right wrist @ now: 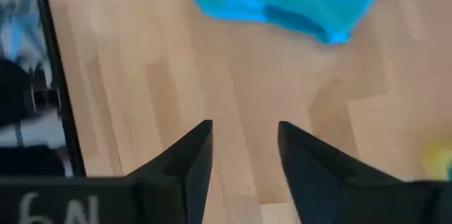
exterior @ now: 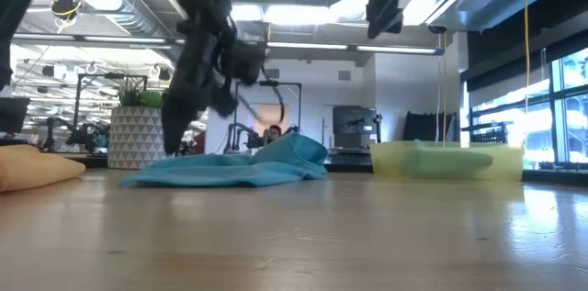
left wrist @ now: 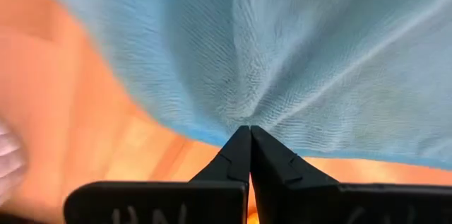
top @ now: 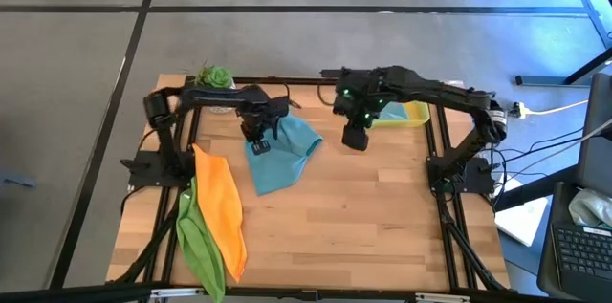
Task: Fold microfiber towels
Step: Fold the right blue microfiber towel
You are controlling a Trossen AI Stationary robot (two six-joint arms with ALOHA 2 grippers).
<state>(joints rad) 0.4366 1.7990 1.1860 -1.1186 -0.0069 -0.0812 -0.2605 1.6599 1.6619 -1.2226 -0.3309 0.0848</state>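
My left pincer (left wrist: 249, 133) pinches only the soft teal microfiber towel's (top: 284, 155) edge; could slip. Right pincer (right wrist: 244, 155) released.

teal towel (top: 280, 155): crumpled, far-centre of table | orange towel (top: 222, 207): long strip, left | lime green towel (top: 199, 241): beside it, near-left edge
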